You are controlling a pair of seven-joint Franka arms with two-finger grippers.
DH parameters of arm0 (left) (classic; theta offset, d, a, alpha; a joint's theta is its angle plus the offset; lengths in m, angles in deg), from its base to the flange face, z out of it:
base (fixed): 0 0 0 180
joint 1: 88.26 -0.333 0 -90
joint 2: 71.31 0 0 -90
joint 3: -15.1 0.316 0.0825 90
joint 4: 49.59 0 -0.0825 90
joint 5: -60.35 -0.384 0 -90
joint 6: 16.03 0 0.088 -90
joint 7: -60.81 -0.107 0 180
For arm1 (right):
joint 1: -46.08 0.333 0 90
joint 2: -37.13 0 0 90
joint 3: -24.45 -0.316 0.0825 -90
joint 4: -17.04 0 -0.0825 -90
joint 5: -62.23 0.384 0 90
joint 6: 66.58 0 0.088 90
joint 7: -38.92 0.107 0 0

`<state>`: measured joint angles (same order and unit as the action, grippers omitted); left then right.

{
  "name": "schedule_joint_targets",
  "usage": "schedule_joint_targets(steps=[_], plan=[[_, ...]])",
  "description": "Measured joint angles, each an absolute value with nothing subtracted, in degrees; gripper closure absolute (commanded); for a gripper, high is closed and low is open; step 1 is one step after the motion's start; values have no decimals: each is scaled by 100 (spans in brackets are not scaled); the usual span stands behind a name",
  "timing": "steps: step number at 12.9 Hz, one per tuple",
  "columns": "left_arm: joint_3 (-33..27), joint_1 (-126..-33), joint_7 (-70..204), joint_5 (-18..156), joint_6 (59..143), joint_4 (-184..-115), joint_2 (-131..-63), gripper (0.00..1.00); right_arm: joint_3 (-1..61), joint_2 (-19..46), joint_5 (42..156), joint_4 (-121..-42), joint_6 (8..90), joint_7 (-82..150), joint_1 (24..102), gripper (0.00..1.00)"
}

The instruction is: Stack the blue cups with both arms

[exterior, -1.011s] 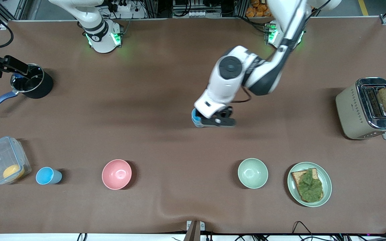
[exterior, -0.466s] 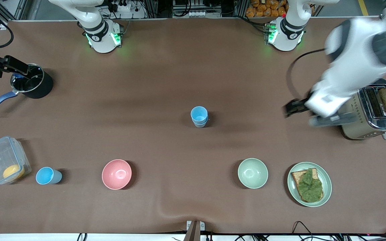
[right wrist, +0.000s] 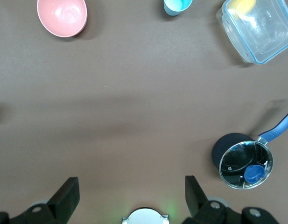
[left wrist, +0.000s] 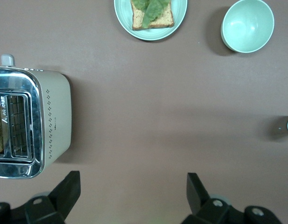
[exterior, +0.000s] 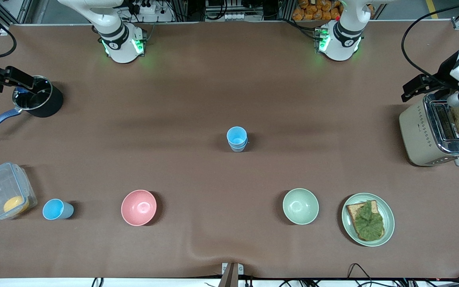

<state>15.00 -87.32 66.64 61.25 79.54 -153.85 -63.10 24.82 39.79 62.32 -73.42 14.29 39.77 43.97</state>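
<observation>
Jaws stand apart and empty on both grippers, you'll see. Your left gripper (exterior: 432, 89) hangs over the toaster (exterior: 436, 129), its arm bent in from that end of the surface (exterior: 197, 87). Your right gripper (right wrist: 129, 198) waits high over the pot (right wrist: 242, 161). Two stacked blue cups (exterior: 237, 139) stand mid-surface; a third cup (exterior: 56, 209) sits beside the plastic box (exterior: 4, 195).

Light-blue cups (exterior: 237, 139), pink bowl (exterior: 138, 207), pale-green bowl (exterior: 300, 206), brown table (exterior: 197, 91).

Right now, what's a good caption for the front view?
Two blue cups stacked mid-table, a third waiting beside the plastic box.
</observation>
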Motion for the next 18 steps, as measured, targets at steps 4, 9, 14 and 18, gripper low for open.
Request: schedule_joint_targets(steps=[4,9,14,18], plan=[[1502,-8907,6727,6118,7933,-15085,-6365,0,2482,3979,6232,-7344,1427,3977,4397,0],[1498,-9161,6729,6117,7686,-14607,-6415,0,2486,3979,6232,-7345,1426,3977,4397,0],[1447,-9137,6737,6117,7516,-14177,-6657,0,2492,3979,6232,-7348,1424,3977,4395,0],[1262,-9120,6743,6117,7486,-14109,-6803,0,2508,3979,6232,-7350,1423,3977,4388,0]])
